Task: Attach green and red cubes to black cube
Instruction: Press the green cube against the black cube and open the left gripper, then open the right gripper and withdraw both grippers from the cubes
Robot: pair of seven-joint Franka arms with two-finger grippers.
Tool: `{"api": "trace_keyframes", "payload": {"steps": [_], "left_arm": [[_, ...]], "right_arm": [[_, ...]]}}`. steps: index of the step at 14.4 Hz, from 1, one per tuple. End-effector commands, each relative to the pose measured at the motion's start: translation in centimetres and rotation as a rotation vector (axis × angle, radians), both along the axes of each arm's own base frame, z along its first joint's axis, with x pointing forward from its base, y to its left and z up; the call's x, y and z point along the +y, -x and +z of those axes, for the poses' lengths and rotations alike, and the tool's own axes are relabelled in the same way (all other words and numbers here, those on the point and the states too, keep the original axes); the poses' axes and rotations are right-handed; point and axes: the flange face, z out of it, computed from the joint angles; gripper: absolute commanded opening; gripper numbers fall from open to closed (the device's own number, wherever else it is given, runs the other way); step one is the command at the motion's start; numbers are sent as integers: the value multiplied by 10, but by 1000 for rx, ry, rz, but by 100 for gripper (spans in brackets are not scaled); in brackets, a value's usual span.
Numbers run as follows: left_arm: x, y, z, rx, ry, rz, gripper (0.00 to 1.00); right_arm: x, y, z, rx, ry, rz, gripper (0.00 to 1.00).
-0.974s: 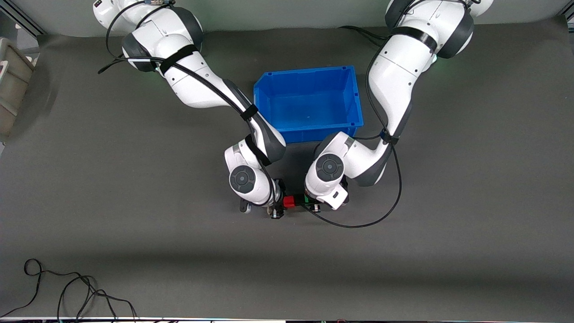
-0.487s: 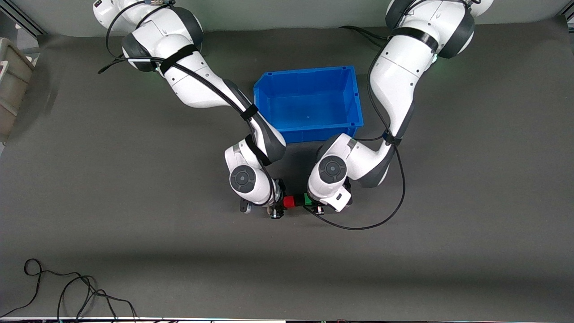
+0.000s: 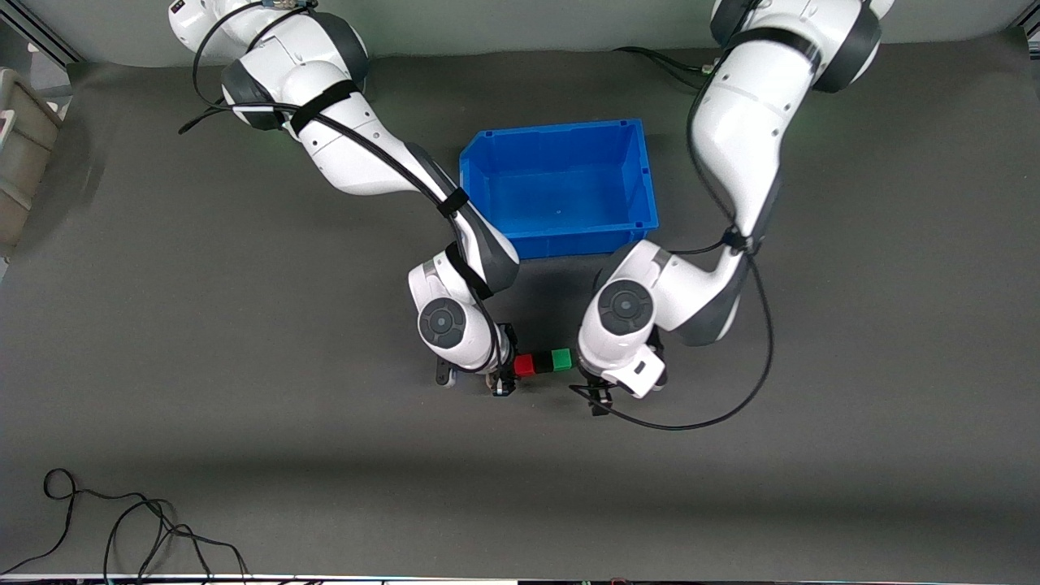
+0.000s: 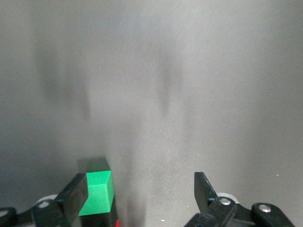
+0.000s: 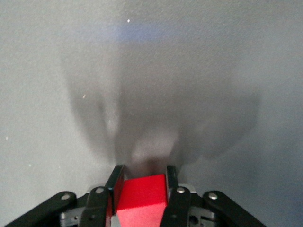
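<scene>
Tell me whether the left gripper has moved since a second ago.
Yes. The left gripper has let go of the green cube and shifted toward the left arm's end of the table, away from the blue bin; its fingers are open.

You see a bench (image 3: 244, 422) covered in dark grey, matt, finely grained mat. Blue bin (image 3: 561, 236): smooth, glossy plastic. Red cube (image 5: 142, 194) and green cube (image 4: 97, 193): smooth plain faces. Arm shells: glossy white plastic.
</scene>
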Motion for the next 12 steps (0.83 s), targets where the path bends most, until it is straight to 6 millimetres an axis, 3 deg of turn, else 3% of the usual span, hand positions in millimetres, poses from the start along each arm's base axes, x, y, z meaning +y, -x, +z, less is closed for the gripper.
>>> {"api": "trace_keyframes", "payload": {"steps": [1, 3, 6, 9, 12], "left_arm": [[37, -4, 52, 50, 2, -106, 100], [87, -16, 97, 78, 70, -167, 100], [177, -18, 156, 163, 131, -356, 100], [233, -9, 178, 214, 137, -645, 100], [293, -3, 205, 190, 157, -812, 100]], "right_arm": [[10, 3, 18, -39, 14, 55, 100], [8, 2, 24, -35, 14, 57, 100], [-2, -3, 63, -13, 20, 112, 100], [-35, -9, 150, 32, 21, 250, 100], [-96, -6, 252, 84, 4, 409, 100]]}}
